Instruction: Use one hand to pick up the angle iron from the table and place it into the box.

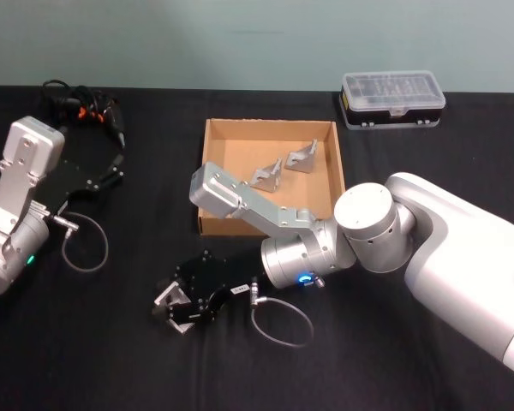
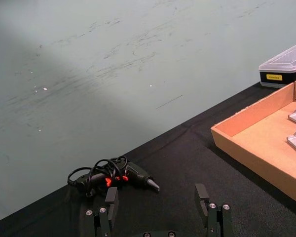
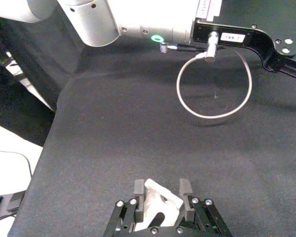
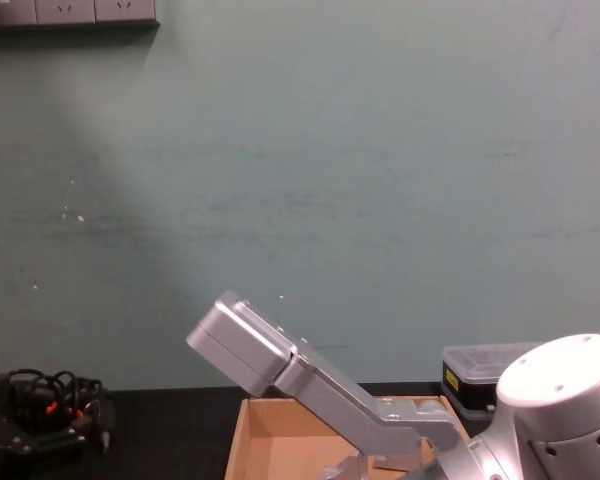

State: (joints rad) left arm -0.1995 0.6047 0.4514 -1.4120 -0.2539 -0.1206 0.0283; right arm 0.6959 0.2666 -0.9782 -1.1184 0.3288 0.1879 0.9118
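Near the front of the black desk (image 1: 394, 360), a little left of centre, the right tool (image 1: 173, 301) is sitting low over the surface with its fingers (image 3: 139, 189) pinching a pale metal angle iron (image 3: 159, 200); the wrist view is showing the bracket wedged between the two black pads, close over the cloth. Behind it, the silver-grey right arm (image 1: 360, 231) is bending in from the right, a grey cable loop (image 1: 281, 324) lying on the desk just beside the wrist. Farther back, the tan cardboard box (image 1: 268, 131) is resting open at the centre of the desk, with two more angle irons (image 1: 284, 167) lying side by side on its floor toward the far right corner. Beyond the box, at the far right, a black case with a clear lid (image 1: 392, 99) is standing by the desk's far edge. Over on the left, the left tool (image 2: 158, 206) is hanging above the desk with its fingers spread and nothing between them, pointing toward a black hand tool wrapped in cable (image 2: 113, 176) at the far left.
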